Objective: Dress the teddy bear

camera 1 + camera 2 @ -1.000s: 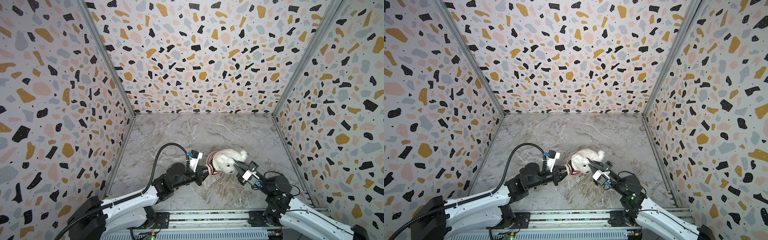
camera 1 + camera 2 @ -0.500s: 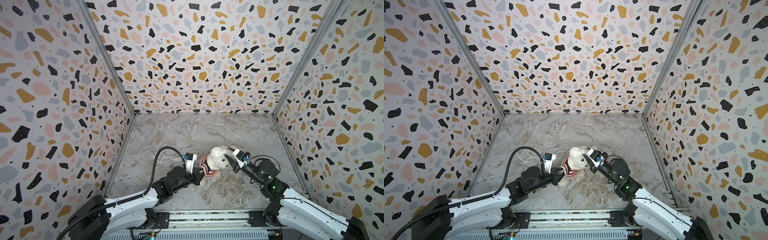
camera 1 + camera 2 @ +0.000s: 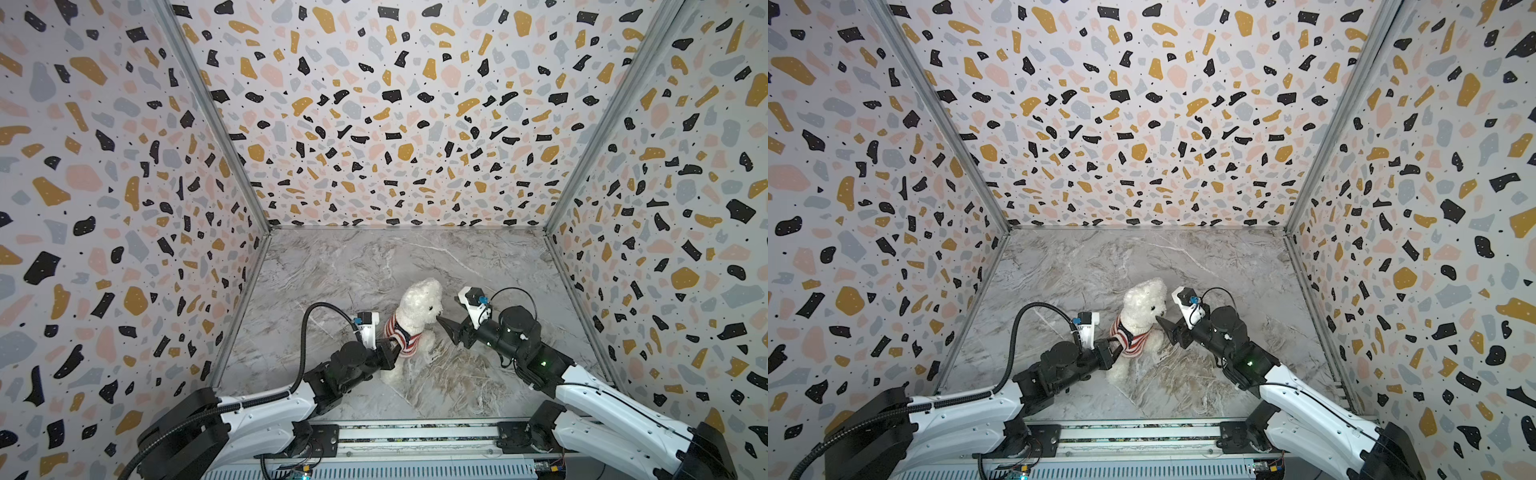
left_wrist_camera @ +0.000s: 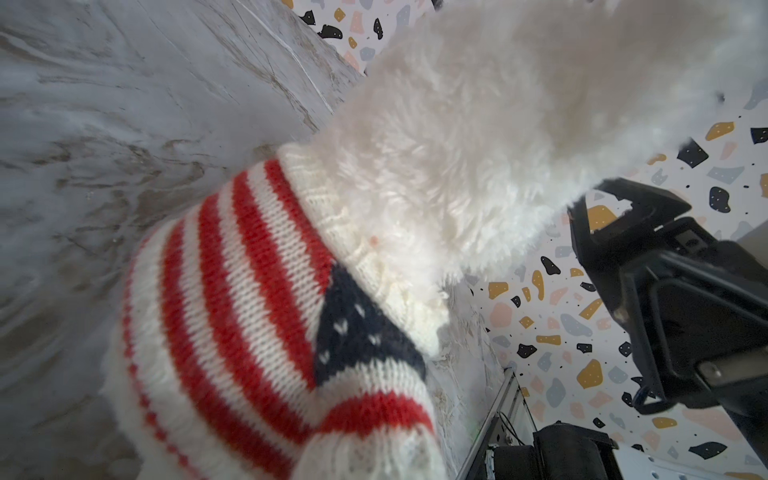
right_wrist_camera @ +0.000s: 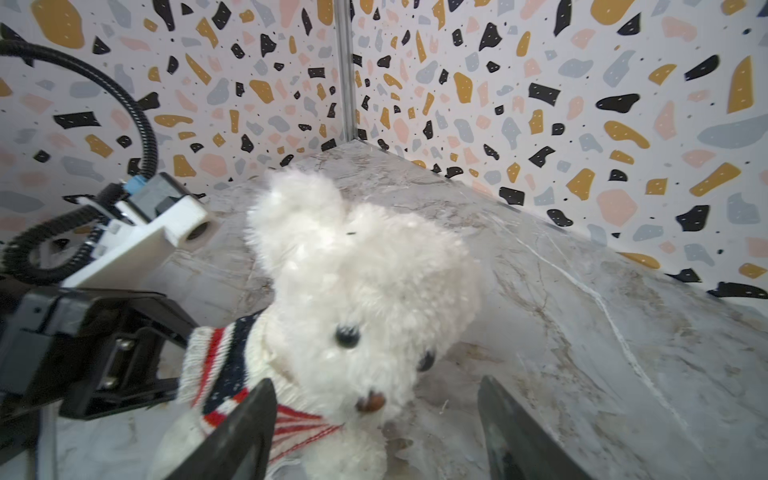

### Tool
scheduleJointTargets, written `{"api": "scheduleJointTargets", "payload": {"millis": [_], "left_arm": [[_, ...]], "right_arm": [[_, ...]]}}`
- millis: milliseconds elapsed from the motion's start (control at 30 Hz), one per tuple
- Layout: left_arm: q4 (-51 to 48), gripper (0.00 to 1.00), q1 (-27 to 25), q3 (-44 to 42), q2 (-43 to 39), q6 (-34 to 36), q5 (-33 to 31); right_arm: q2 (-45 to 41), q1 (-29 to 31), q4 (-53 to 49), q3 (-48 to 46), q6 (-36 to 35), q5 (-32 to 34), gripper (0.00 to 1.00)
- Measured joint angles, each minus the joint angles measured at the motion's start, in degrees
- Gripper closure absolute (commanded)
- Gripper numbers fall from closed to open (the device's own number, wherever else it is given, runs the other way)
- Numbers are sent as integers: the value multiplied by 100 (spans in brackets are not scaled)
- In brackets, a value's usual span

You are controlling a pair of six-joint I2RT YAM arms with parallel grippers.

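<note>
A white plush teddy bear [image 3: 417, 305] is seen sitting upright on the marble table [image 3: 478, 266], near the middle towards the near edge, with its face turned to the right. A red-and-white striped sweater [image 3: 398, 336] is worn around its neck and chest, while the belly and legs below are left bare.

The left pincer [image 3: 392, 348] is pressed together at the sweater's sleeve on the bear's right side, on the left. It appears to be pinching the knit there, though the pinch point itself is hidden by the cloth. The right pincer [image 3: 446, 330] is spread wide just in front of the bear's muzzle, and nothing is held in it.

The sweater is judged to be over the head already, so the step in hand is the drawing down and settling of the garment. Whether the bear's arms are threaded through the sleeves cannot be told.

For the next move, the front hem or the other sleeve would need to be taken by the right pincer. It should be closed on knit rather than fur, while the first sleeve is kept anchored from the left.
</note>
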Motion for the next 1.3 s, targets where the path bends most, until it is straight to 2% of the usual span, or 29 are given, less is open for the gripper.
{"api": "scheduleJointTargets", "payload": {"millis": [233, 400, 633, 900, 1100, 1300], "left_arm": [[70, 100, 0, 0, 0, -122, -79], [70, 100, 0, 0, -74, -175, -85], [70, 100, 0, 0, -160, -258, -83], [76, 100, 0, 0, -160, -297, -76], [79, 100, 0, -4, -160, -315, -76], [90, 100, 2, -11, -160, -317, -74]], "right_arm": [[501, 1091, 146, -39, 894, 264, 22], [1016, 1158, 468, -319, 1178, 330, 25], [1670, 1169, 920, -343, 1121, 267, 26], [2162, 1187, 1261, -339, 953, 107, 36], [2323, 1187, 1408, -310, 850, 81, 52], [2417, 1204, 1523, -304, 769, 48, 79]]}}
